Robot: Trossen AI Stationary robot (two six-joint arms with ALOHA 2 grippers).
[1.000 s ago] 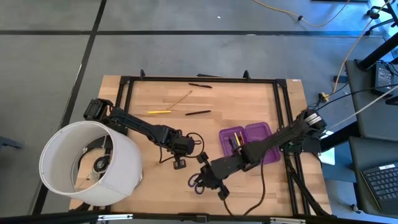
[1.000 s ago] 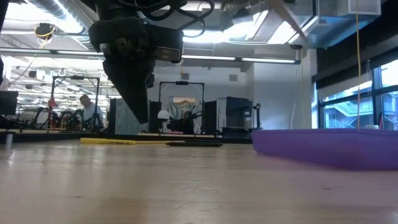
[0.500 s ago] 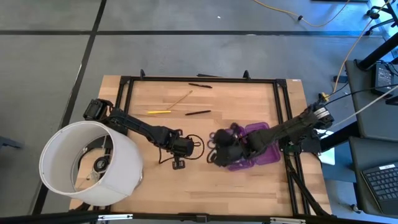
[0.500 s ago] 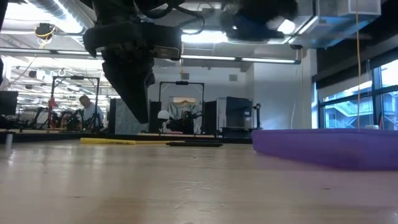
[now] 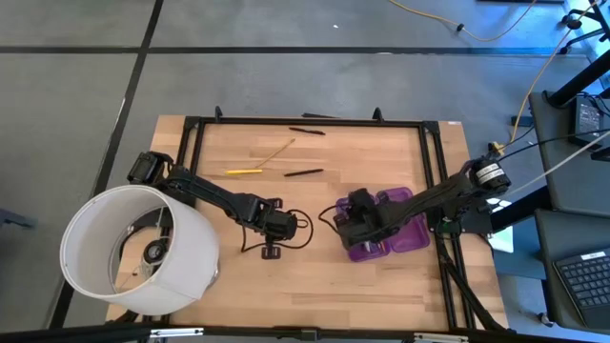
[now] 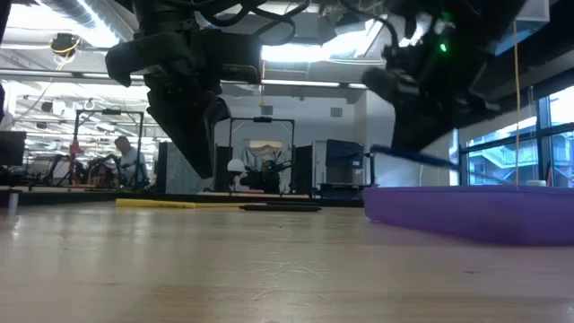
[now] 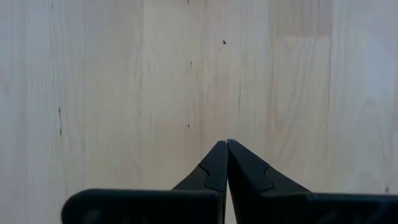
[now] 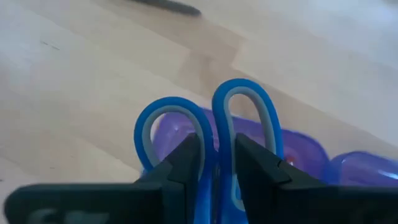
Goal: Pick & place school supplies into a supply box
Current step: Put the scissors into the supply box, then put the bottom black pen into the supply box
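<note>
Right gripper [image 8: 217, 168]: jaws clamped on scissors [image 8: 211, 134], above box [image 5: 381, 225]. Left gripper [image 7: 227, 165]: jaws together, over surface [image 7: 124, 93].

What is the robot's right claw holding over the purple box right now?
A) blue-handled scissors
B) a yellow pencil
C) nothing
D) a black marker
A: in the right wrist view the right gripper is clamped on the blue-handled scissors, with the purple box just beyond.

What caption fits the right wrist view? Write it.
Right gripper holds blue-handled scissors above the purple supply box.
</note>
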